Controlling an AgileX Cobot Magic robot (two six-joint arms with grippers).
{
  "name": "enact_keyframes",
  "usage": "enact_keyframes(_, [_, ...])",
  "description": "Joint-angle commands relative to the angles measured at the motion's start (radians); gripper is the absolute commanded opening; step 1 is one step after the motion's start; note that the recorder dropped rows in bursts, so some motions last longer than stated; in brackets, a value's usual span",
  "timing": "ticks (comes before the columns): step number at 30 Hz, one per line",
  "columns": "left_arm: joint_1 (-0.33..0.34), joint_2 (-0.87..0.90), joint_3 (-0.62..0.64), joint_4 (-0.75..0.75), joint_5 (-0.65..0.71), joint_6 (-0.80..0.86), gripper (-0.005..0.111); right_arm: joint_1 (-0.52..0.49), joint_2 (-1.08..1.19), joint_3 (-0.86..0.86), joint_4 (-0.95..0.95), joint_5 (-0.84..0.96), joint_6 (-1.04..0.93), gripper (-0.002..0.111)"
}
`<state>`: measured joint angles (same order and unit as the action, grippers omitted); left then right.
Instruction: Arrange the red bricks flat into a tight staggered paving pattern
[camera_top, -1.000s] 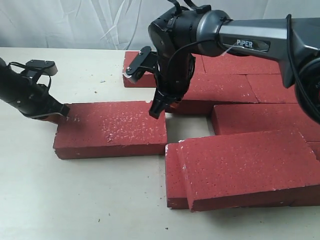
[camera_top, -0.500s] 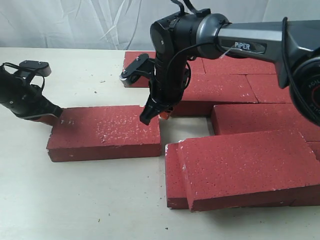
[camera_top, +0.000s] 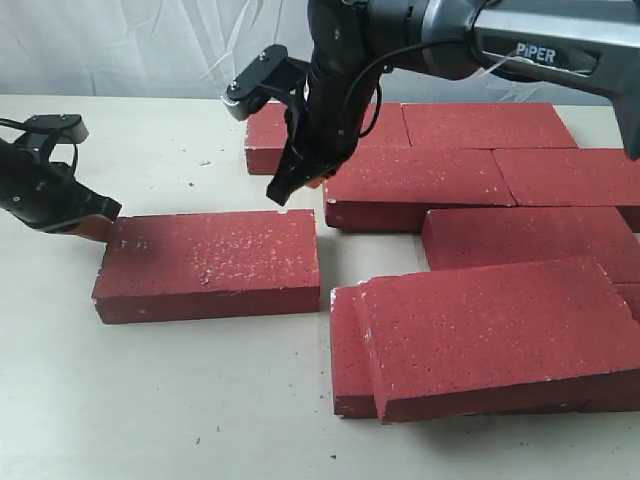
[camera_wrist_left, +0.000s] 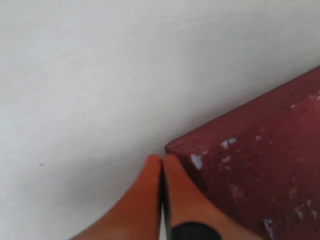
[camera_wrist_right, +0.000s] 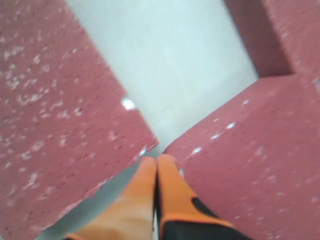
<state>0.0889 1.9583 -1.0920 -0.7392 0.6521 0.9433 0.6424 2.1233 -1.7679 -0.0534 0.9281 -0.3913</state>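
- Red bricks fill the right side of the exterior view. They lie flat in staggered rows with their long sides running across the picture, and the far right ones are cut off by the frame edge.
- One loose brick lies flat on the table, left of the rows. Its long axis also runs across the picture, and a strip of bare table separates it from the pack.
- At the front of the pack, a tilted brick sits askew on top of a lower one, and most of that lower brick is hidden.
- Up high, the right gripper hangs clear of the table, just behind the loose brick's far right corner. Its arm sweeps in from the top right, with the wrist bent so the claw points down and leftward.
- Down low, the left gripper sits at the loose brick's far left corner. Its arm comes in from the left edge and is mostly out of frame.
- Left wrist view: the orange fingertips are pressed together with nothing between them, right against the brick's corner. Only that corner of the brick shows.
- Right wrist view: the claw is pinched closed and empty, poised over the gap where the loose brick's corner nears a paved brick. The picture is soft and blurred, but the brick edges are easy to trace.
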Motion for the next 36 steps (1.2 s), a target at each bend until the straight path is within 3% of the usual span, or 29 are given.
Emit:
enact_keyframes(1, [-0.005,-0.009,0.008,-0.059,0.024,0.055,0.000,-0.054,0.031,-0.002,-0.103,-0.102,0.060,-0.001])
enact_keyframes(8, [-0.005,-0.009,0.008,-0.061,0.024,0.055,0.000,-0.131,0.082,-0.002,-0.044,-0.122,0.089,-0.001])
enact_keyframes(24, [-0.005,-0.009,0.008,-0.074,0.033,0.055,0.000,-0.131,0.105,-0.031,-0.037,-0.077,0.120,-0.001])
enact_keyframes(28, [-0.005,-0.009,0.008,-0.074,0.057,0.055,0.000,-0.122,0.039,-0.042,0.053,-0.026,0.119,-0.001])
enact_keyframes(32, [-0.007,-0.009,0.008,-0.084,0.124,0.090,0.000,-0.086,0.003,-0.042,0.275,0.123,-0.119,-0.001])
enact_keyframes(36, [-0.023,0.008,0.008,-0.130,0.052,0.096,0.000,-0.036,0.019,-0.005,0.291,0.153,-0.167,-0.001])
